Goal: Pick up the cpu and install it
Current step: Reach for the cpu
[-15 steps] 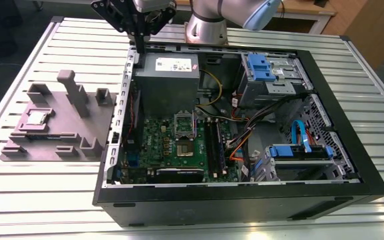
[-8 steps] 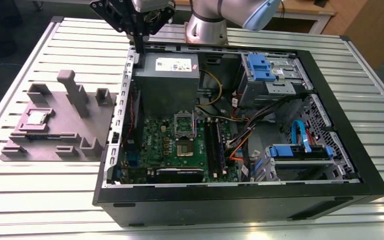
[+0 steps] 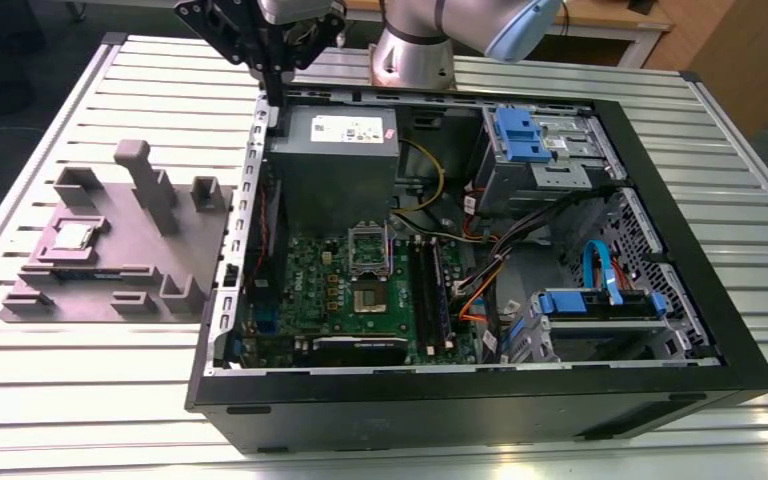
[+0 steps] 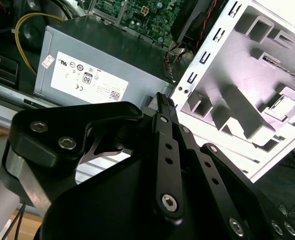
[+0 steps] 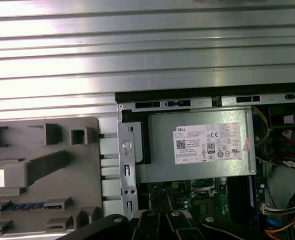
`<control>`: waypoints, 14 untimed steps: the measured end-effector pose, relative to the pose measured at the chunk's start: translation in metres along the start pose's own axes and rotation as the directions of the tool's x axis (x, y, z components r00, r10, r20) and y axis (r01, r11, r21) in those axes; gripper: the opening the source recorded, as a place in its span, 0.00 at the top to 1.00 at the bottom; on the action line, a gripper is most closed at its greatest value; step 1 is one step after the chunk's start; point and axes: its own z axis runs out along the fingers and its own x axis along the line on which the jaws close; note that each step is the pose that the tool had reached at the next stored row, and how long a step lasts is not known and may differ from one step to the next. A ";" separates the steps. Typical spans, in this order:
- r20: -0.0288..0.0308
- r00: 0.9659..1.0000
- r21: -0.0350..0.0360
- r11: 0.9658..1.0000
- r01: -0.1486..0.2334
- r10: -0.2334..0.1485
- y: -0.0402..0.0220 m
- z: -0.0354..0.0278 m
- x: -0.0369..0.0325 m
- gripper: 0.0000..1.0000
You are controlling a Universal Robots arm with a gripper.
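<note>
While the cpu (image 3: 71, 237) lies flat in its recess on the grey holder (image 3: 157, 250), the task has barely begun: nothing has been picked up and nothing is installed. The holder stands on the slatted metal worktop (image 3: 64, 400), just beside the open computer case (image 3: 678, 200), on the exterior view's left.

The end effector (image 3: 277, 88) hangs above the far edge of the case, by the corner where the grey power supply (image 3: 337, 160) sits, well apart from the cpu. In the second wrist view its black linkages converge on a single tip, so it looks closed, and nothing is gripped.

Inside the case, the socket (image 3: 368, 292) on the green motherboard (image 3: 311, 280) appears ready. Its metal bracket (image 3: 367, 243) seems swung up and back, and the square beneath it looks bare, though the detail is too fine for certainty.

By my reading, every working step is left: reaching the holder, grasping the chip, carrying it over the case wall and seating it in the socket. The first wrist view looks down on the power supply and the holder's edge, which agrees with an arm parked between the two.
</note>
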 end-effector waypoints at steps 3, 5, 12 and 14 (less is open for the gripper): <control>0.000 1.000 0.000 1.000 0.000 0.000 -0.0001 0.0000 0.0012 0.90; 0.000 1.000 0.000 1.000 0.000 0.000 -0.0001 0.0000 0.0016 0.90; 0.000 1.000 0.000 1.000 0.000 0.000 -0.0004 -0.0001 0.0055 0.90; 0.000 1.000 0.000 1.000 0.000 0.000 -0.0004 -0.0001 0.0058 0.90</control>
